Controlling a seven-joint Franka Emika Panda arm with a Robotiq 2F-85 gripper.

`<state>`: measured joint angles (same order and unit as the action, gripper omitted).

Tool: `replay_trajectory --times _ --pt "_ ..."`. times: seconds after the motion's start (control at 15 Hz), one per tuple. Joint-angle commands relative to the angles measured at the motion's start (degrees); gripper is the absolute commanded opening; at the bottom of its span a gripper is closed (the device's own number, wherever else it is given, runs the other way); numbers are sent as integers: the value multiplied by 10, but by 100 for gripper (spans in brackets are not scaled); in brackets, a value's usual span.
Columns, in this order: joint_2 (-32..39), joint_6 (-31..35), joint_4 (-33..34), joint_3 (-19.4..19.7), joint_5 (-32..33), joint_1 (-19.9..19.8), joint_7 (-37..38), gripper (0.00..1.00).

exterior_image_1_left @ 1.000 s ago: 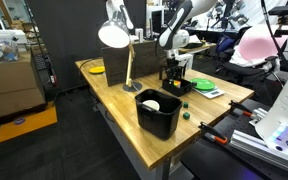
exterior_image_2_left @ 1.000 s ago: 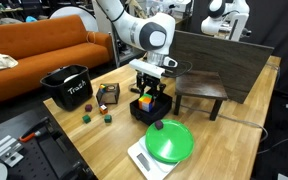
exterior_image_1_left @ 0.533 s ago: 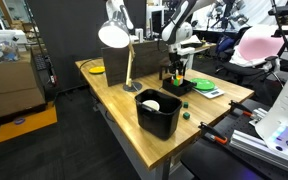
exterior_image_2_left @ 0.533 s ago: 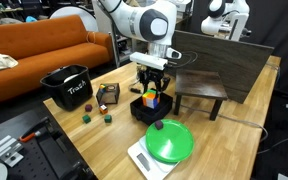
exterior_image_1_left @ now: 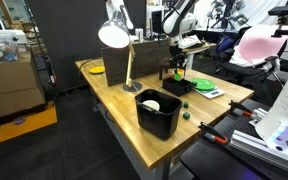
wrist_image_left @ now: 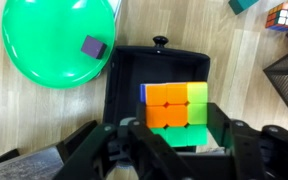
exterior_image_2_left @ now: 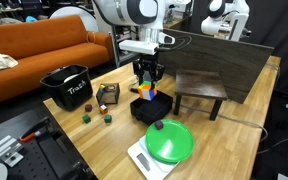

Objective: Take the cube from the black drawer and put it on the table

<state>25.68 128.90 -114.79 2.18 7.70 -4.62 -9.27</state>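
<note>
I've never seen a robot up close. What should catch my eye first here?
The end effector grips a bright multicoloured cube just above the open black drawer on the wooden table. Beside the drawer, a vivid green dish sits on a white scale, and an orange sofa stands behind the table.

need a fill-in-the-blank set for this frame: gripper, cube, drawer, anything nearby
1. The gripper is ____ on the multicolored cube.
2. The cube hangs directly ____ the black drawer, not on the table.
3. The small purple block lies on the ____ plate.

Missing words: shut; above; green.
</note>
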Motion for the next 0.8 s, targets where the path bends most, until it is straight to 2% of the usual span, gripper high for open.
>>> replay_trajectory --times 0.0,0.73 --pt "-57 29 -66 4 16 14 19 40" --pt "-143 52 -231 -7 -44 30 89 37"
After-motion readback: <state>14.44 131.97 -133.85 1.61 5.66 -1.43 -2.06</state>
